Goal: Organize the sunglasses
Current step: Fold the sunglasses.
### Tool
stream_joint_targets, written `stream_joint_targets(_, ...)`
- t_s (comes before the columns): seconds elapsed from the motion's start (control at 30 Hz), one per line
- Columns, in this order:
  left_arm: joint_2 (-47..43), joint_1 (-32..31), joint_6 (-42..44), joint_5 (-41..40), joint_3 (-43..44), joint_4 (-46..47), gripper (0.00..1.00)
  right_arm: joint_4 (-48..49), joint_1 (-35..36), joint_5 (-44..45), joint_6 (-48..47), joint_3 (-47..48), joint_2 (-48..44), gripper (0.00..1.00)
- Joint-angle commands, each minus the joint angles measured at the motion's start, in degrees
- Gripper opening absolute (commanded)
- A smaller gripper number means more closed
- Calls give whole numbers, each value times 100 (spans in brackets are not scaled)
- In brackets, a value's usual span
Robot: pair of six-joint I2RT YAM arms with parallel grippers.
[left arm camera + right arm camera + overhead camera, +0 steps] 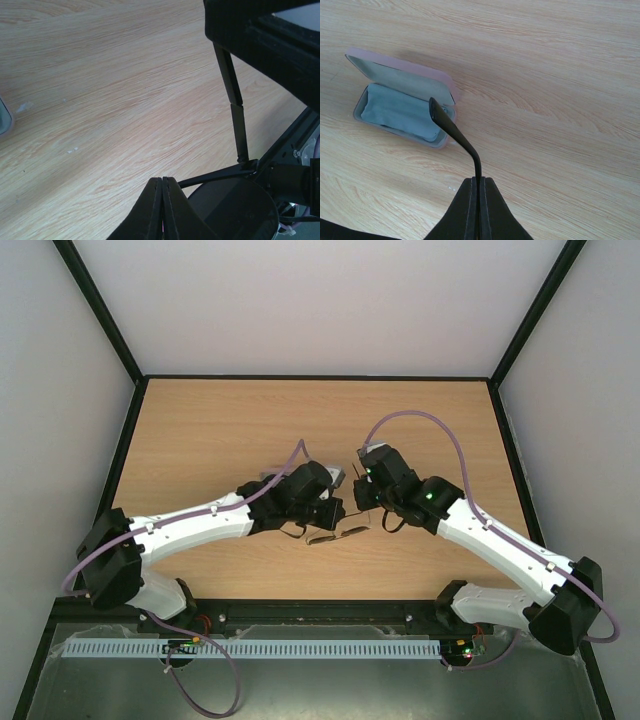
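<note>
The sunglasses (338,532) hang between both grippers just above the table, near its front middle. My left gripper (330,517) is shut. In the left wrist view its fingertips (163,184) meet beside a dark lens (230,210), with one thin black arm (220,175) running right and the other (235,100) running up. My right gripper (363,519) is shut on the end of a thin black arm (455,132) of the sunglasses, pinched between its tips (479,181). The arm's curved tip points toward the case.
An open pinkish case (402,70) with a light blue cloth (400,111) inside lies on the wooden table (220,430). In the top view it is mostly hidden under the left arm. Black frame rails border the table.
</note>
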Motion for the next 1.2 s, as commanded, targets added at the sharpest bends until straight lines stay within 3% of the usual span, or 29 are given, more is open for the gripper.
stream_joint_targets(0.0, 50, -69, -72, 104, -81, 161, 3, 1, 12, 135, 95, -10, 29, 1)
stream_joint_targets(0.5, -9, -143, -132, 472, -255, 387, 3, -36, -15, 237, 149, -7, 12, 2)
stream_joint_targets(0.67, -345, -100, -141, 269, -144, 186, 4, -44, -29, 213, 149, -21, -6, 1)
stream_joint_targets(0.97, -578, 175, -124, -346, 134, -314, 31, 10, -40, 95, 169, -41, -32, 1)
stream_joint_targets(1.17, -113, 293, -124, -165, -15, 4, 23, 68, -35, -2, 219, -28, -32, 1)
